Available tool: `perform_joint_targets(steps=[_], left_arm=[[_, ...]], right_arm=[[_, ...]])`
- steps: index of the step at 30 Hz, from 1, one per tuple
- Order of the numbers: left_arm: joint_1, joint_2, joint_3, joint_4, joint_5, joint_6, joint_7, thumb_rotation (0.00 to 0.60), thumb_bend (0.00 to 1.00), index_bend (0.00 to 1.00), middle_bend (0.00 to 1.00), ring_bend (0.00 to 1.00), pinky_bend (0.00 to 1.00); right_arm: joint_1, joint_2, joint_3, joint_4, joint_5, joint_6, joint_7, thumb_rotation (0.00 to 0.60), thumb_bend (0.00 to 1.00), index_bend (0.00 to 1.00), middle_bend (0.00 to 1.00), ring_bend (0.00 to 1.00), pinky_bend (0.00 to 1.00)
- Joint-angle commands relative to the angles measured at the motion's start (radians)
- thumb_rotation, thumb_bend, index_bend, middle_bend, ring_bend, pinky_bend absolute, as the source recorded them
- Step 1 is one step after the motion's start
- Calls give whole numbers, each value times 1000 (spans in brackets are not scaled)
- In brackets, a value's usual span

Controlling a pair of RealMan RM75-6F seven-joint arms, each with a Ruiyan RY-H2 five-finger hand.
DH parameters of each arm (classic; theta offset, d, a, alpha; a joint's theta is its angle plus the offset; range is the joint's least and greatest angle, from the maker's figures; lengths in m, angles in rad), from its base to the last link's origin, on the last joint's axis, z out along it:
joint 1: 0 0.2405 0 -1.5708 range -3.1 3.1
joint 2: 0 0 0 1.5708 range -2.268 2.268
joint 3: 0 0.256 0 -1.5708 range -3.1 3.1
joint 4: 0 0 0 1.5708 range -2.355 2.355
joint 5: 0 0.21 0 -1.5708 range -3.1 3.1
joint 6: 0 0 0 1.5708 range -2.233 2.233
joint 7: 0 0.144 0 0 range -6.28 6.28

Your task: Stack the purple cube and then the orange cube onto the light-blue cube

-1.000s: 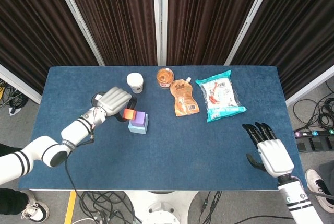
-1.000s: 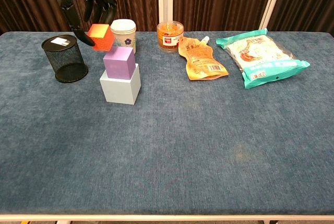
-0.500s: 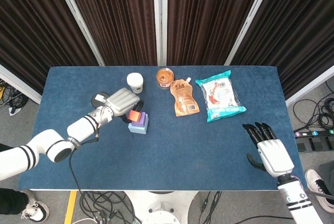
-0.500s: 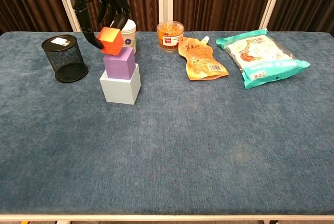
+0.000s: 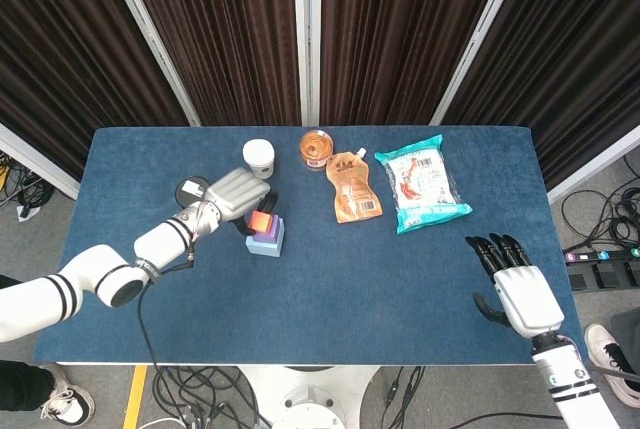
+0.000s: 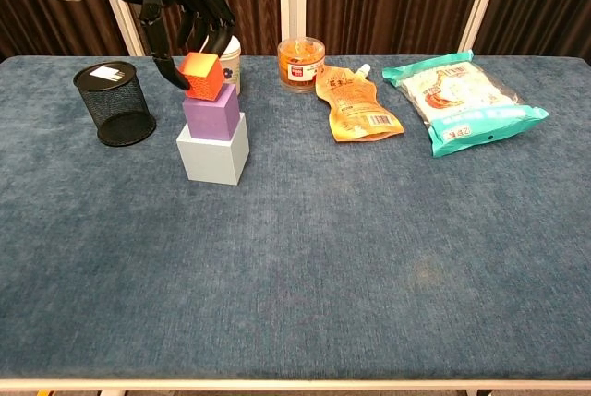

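At the far left of the blue worktop (image 6: 305, 258) stands a black mesh cup (image 6: 116, 103), upside down, with a white label on its closed base; it sits where it did a second ago. Just to its right the left hand (image 6: 185, 18) reaches in from the upper left and grips the orange cube (image 6: 200, 76) between dark fingers (image 6: 167, 67). A second ago the cube hung tilted, up and to the left of the stack and clear of it. Half a second ago it had come over the stack's left edge. Now it is squarer and lower, its underside at the top face of the purple cube (image 6: 211, 114), though whether the two truly touch cannot be told. From the head view the left hand (image 5: 240, 196) has slid rightward with it, so the orange cube (image 5: 262, 221) now shows over the purple cube (image 5: 266, 238) rather than beside it.

The purple cube rests on the light-blue cube (image 6: 213, 151), set toward its back; neither has shifted. Behind them stands a white paper cup (image 6: 223, 56), partly hidden by the hand. Further right are a small jar of orange contents (image 6: 301, 62), an orange spouted pouch (image 6: 355, 103) lying flat, and a teal-edged snack bag (image 6: 462, 99), all unmoved.

At the far right, seen only from the head view, the right hand (image 5: 518, 286) hangs over the worktop, holding nothing, its fingers extended and apart, as before.
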Motion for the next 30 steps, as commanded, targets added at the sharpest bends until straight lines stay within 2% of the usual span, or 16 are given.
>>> perform_joint_targets(steps=[1,19,30], left_arm=[[-3,-4,3,-1,-4,3,-4,600,190,598,630,482,477],[-34,-32,18,36,-52,-2,3,600,190,598,630,482,477],[-36,-11,28,10,-41,-2,-15,600,191,598,630,482,476]], right_arm=[[1,0,1,-1,3,-2,-1,600,296,0,99,0,0],[2,5,3,4,8,-3,15,600,296,0,99,0,0],[2,-3,-1,8,5,-2,5,600,295,0,99,0,0]])
